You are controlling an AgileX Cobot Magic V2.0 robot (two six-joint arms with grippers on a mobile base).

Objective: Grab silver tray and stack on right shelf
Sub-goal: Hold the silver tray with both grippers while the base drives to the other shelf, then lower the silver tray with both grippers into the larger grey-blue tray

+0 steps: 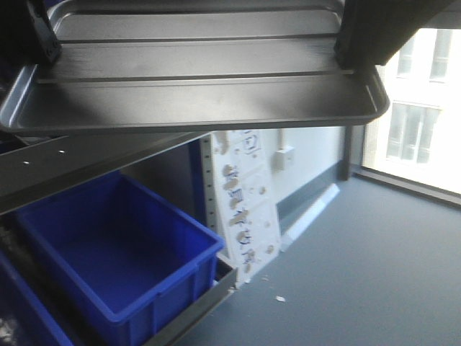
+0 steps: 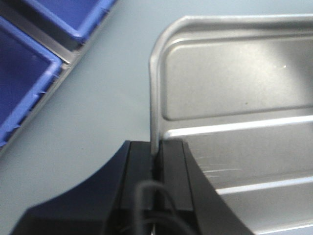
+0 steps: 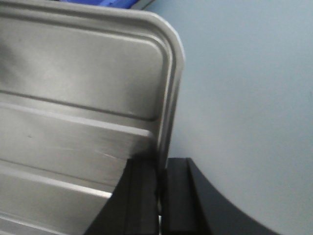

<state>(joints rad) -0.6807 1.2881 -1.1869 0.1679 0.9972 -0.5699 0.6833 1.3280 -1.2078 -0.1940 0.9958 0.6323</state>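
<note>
The tray point(image 1: 202, 79) hangs in the air above the steel edge of the shelf point(image 1: 86, 162) and a blue bin point(image 1: 115, 252). The left fingers point(image 2: 141, 169) pinch its rim at 1 end, and the right fingers point(image 3: 177, 188) pinch the rim at the other.

The tray point(image 1: 209, 86) is bare metal, smooth and shiny, with a soft brushed sheen and a few fine scratches near its ribs. The crate point(image 1: 115, 252) is blue plastic, smooth and slightly glossy. The floor point(image 1: 360, 259) is an even, matt grey-blue. The left gripper point(image 2: 159, 152) and right gripper point(image 3: 161, 167) look like matt black plastic.
</note>
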